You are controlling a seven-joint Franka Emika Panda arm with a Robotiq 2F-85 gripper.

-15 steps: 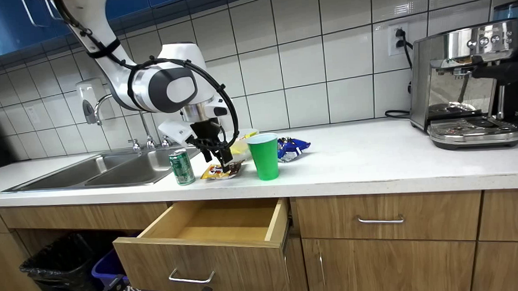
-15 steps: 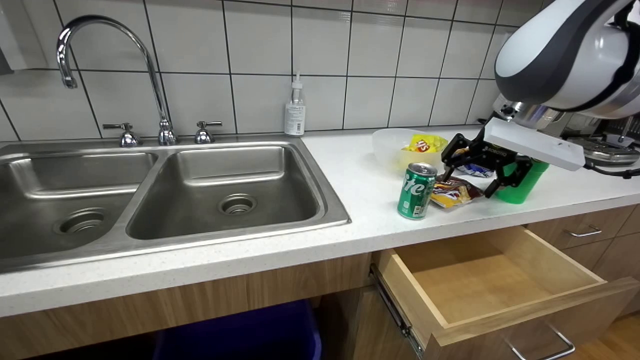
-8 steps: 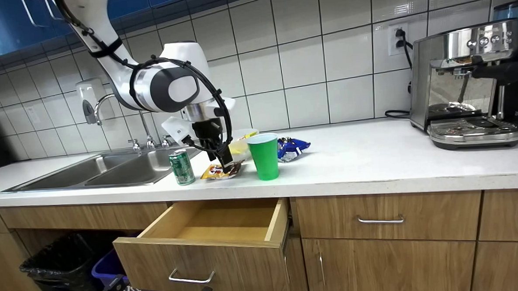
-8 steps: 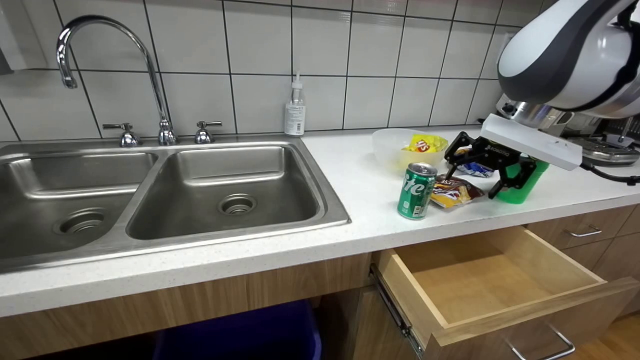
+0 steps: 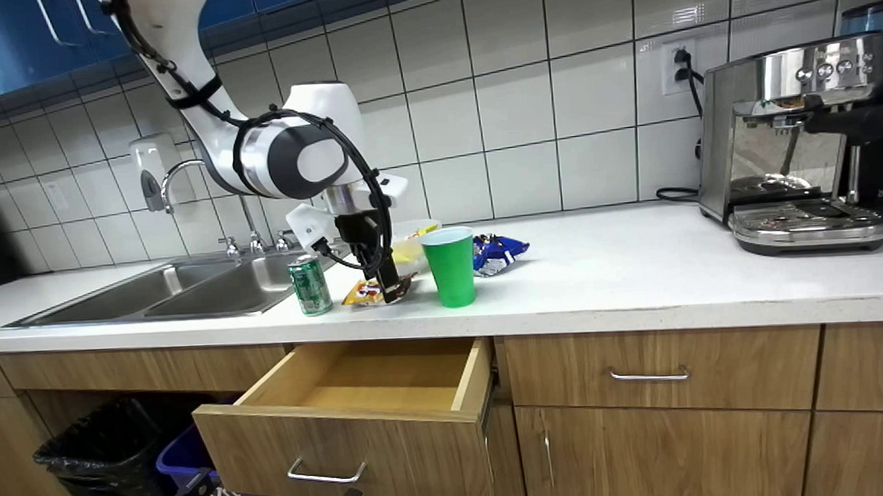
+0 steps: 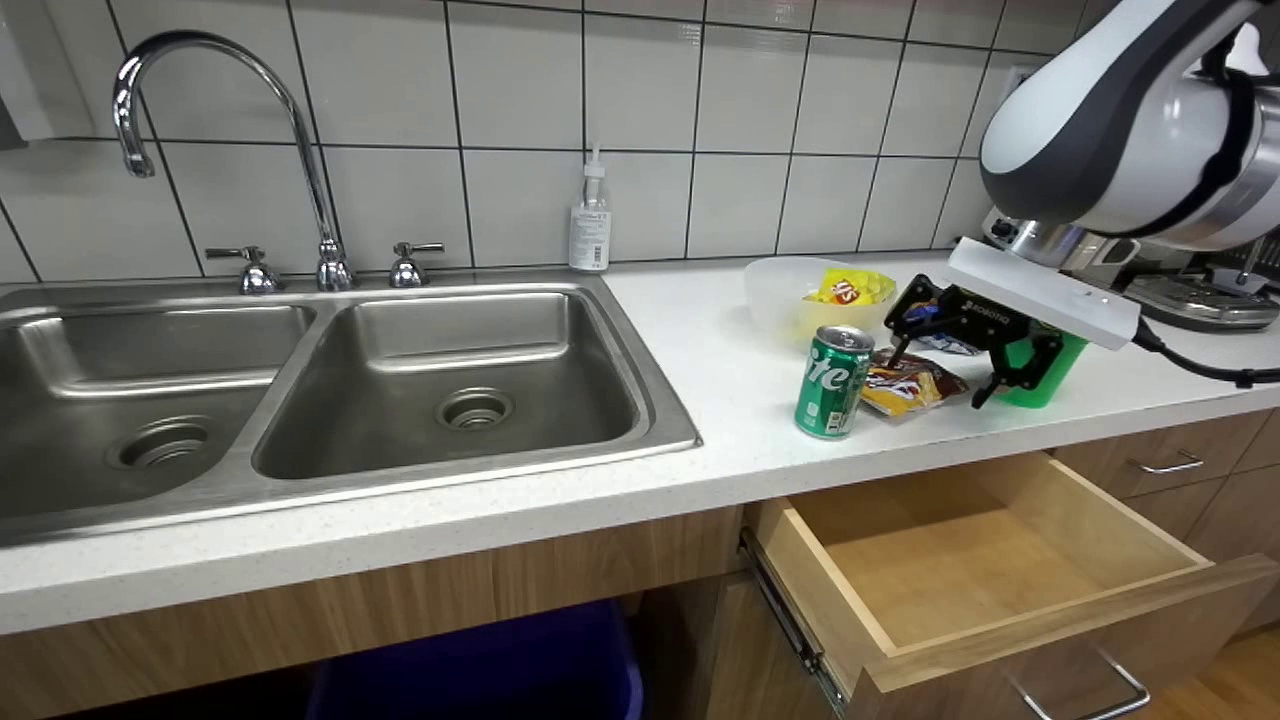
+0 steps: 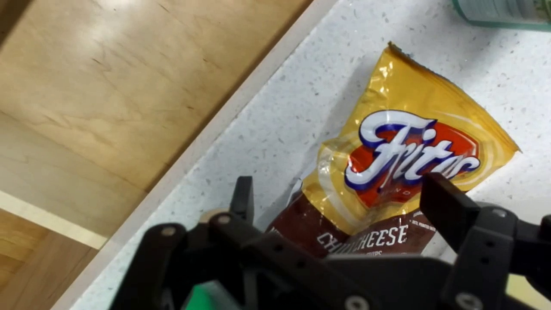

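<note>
wrist view, tool (image 7: 339, 187) unclenched and spread wide, fritos bag (image 7: 400, 168) partly between its fingers (image 7: 244, 196), contact unclear

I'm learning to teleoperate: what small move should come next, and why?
Perhaps lower the tool slightly: it stands open over the Fritos bag, which lies low on the counter, and nothing is gripped yet.

Tight around the Fritos (image 7: 413, 112), roomy along the counter (image 5: 614, 270).
Can (image 6: 835, 385) and cup (image 5: 449, 270) flank it; bowl (image 6: 772, 302) and blue bag (image 5: 497, 254) sit behind. Gap inside the gripper (image 7: 338, 188), jaws spread over the Fritos. Wide passage between blue bag and coffee machine (image 5: 724, 139). Drawer (image 6: 980, 570) juts out in front, enterable from above.
</note>
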